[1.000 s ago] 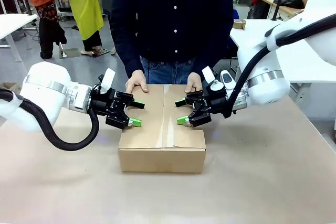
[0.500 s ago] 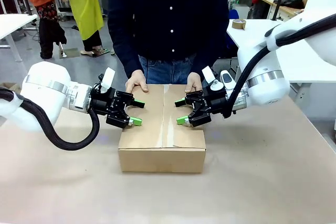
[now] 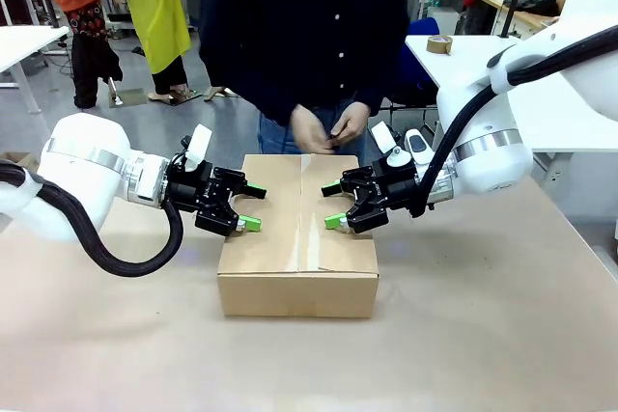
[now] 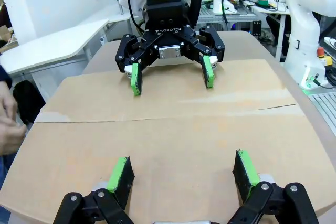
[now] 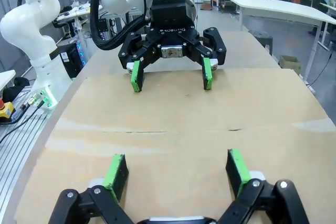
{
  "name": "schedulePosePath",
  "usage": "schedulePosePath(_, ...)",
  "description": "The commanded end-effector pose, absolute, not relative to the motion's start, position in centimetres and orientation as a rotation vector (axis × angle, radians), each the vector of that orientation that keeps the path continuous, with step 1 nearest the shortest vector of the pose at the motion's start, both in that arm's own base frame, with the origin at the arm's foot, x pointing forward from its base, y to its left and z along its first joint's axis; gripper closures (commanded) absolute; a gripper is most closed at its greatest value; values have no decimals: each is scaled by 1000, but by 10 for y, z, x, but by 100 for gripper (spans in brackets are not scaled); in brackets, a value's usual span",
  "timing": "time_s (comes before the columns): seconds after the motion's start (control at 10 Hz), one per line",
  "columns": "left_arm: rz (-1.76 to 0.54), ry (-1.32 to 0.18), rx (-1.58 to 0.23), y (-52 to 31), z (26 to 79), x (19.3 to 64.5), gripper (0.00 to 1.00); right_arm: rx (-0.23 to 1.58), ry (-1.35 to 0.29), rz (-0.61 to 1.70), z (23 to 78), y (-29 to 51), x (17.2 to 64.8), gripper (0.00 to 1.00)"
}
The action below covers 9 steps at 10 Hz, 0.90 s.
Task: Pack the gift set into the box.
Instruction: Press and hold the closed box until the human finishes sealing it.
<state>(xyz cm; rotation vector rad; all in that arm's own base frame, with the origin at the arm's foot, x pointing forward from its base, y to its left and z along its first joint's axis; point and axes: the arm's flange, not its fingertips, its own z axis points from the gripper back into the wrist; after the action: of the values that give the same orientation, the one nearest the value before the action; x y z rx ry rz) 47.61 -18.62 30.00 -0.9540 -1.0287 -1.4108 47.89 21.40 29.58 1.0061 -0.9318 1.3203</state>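
Note:
The box [image 3: 297, 238] lies in the middle of the table with its flaps down and pale torn tape marks along the centre seam. The gift set is hidden. My left gripper [image 3: 253, 207] is open, low over the left flap. My right gripper [image 3: 333, 206] is open, low over the right flap, facing the left one. In the left wrist view my left gripper [image 4: 182, 174] points across the box top [image 4: 173, 129] at the right gripper [image 4: 172, 74]. The right wrist view mirrors this: right gripper [image 5: 177, 169], box top [image 5: 184, 124], left gripper [image 5: 172, 74]. The person's hands [image 3: 328, 129] are together above the box's far edge.
The person stands close behind the box at the far edge. A roll of tape [image 3: 440, 43] lies on a white table [image 3: 541, 103] at the back right. Bare tabletop [image 3: 463, 335] surrounds the box in front and at both sides.
The person's hands have lifted off the far edge of the box and come together in front of the torso. Both grippers and the box stay where they were.

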Motion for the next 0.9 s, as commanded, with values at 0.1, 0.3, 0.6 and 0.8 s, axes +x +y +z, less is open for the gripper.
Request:
schedulePosePath(0.1, -1430, -1018, -961, -186, 299, 475, 0, 1004, -938, 1327, 294, 214, 479, 0)
schedulePosePath(0.3, -1430, -1018, -961, -186, 299, 475, 0, 1004, -938, 1327, 294, 214, 479, 0)
schedulePosePath(0.6, -1430, -1018, -961, -186, 299, 475, 0, 1004, -938, 1327, 294, 214, 479, 0)
schedulePosePath(0.8, -1430, -1018, -961, -186, 299, 475, 0, 1004, -938, 1327, 294, 214, 479, 0)
